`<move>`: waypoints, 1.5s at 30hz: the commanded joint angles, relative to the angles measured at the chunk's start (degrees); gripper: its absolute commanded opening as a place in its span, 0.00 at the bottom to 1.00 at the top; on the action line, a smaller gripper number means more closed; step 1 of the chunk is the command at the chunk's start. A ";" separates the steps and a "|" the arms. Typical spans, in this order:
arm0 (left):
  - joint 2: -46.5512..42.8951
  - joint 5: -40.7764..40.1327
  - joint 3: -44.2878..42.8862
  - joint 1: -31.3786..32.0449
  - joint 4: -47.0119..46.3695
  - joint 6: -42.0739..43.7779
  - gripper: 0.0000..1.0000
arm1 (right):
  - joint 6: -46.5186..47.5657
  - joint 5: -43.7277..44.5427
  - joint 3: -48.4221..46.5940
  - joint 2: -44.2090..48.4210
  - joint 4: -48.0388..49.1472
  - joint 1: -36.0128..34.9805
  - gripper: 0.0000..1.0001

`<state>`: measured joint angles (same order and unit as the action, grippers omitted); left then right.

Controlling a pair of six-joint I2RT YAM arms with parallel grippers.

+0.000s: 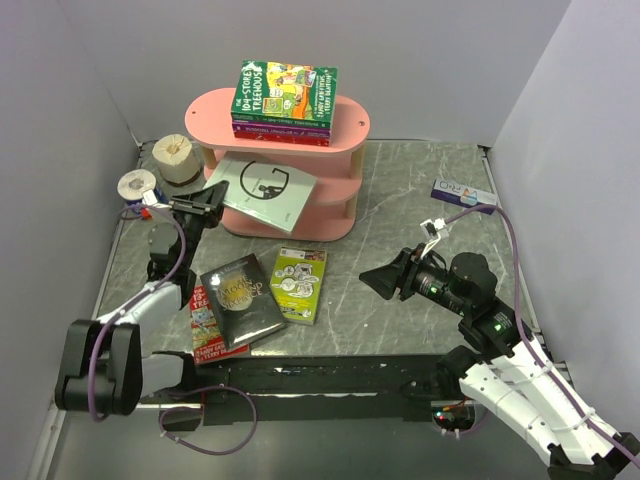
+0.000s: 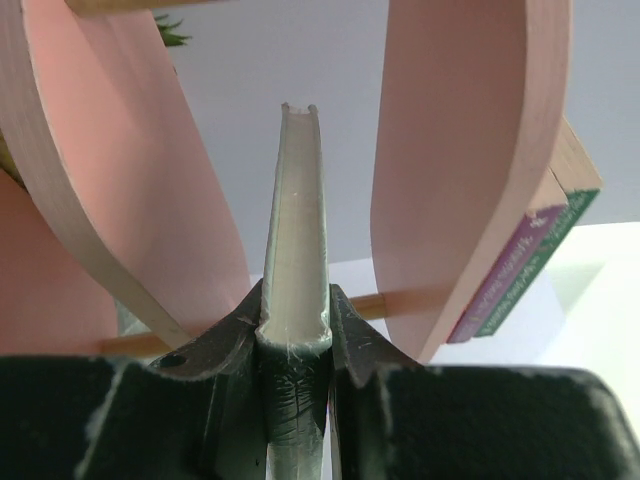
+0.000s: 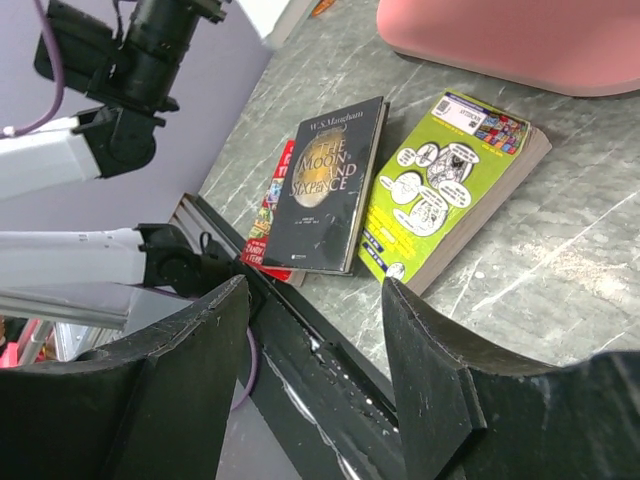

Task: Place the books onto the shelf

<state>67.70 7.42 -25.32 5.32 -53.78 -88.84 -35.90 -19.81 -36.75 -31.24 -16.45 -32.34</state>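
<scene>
The grey book (image 1: 262, 190) is pinched by its edge in the left gripper (image 1: 203, 203) and is held ahead of the fingers, at the gap between two boards of the shelf (image 1: 352, 128). A level push further forward is judged to be called for next. The right gripper (image 3: 318, 340) is spread, with nothing held.

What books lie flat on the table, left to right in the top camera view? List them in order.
Red cartoon-cover paperback, partly under the next → dark paperback with gold lettering → lime-green cartoon-cover paperback.
</scene>
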 commanded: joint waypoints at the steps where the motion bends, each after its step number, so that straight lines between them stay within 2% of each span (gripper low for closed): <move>1: 2.25 -3.11 -5.97 -0.14 -16.01 -3.98 0.01 | 0.31 1.00 -1.83 0.22 0.80 0.61 0.63; 11: 9.46 -6.98 -12.46 0.74 -9.95 -0.82 0.01 | -1.72 -0.49 -1.31 -2.50 3.78 0.70 0.62; 16: 12.27 -4.17 -15.81 0.74 -4.50 0.59 0.05 | -2.42 -1.02 -1.57 -4.35 5.02 0.70 0.62; 22: 12.98 -3.20 -16.34 0.83 3.67 3.41 0.27 | -3.21 -1.46 -0.78 -4.88 6.60 0.61 0.62; 23: 13.24 -2.68 -16.77 0.83 4.64 3.84 0.38 | -3.12 -1.63 -0.69 -5.05 6.78 0.70 0.62; 24: 13.42 -2.24 -17.13 0.83 7.52 4.02 0.43 | -3.21 -1.81 -0.69 -5.14 7.04 0.61 0.62; 29: 12.63 -0.30 -18.01 1.09 14.66 7.09 0.59 | -3.30 -2.33 -0.87 -6.02 8.01 0.61 0.62; 36: 11.57 2.33 -20.99 1.01 28.89 14.03 0.72 | -3.83 -3.04 -0.07 -6.72 9.42 0.61 0.62; 41: 14.21 6.36 -25.12 1.01 40.74 18.26 0.73 | -3.65 -2.86 0.10 -6.90 9.24 0.70 0.62; 45: 16.84 8.83 -26.80 0.92 46.83 20.19 0.72 | -3.47 -3.30 0.01 -7.43 9.42 0.61 0.62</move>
<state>81.34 11.66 -50.96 5.98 -19.79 -73.89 -39.55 -22.52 -36.36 -38.26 -9.82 -32.18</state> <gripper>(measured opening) 0.722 0.623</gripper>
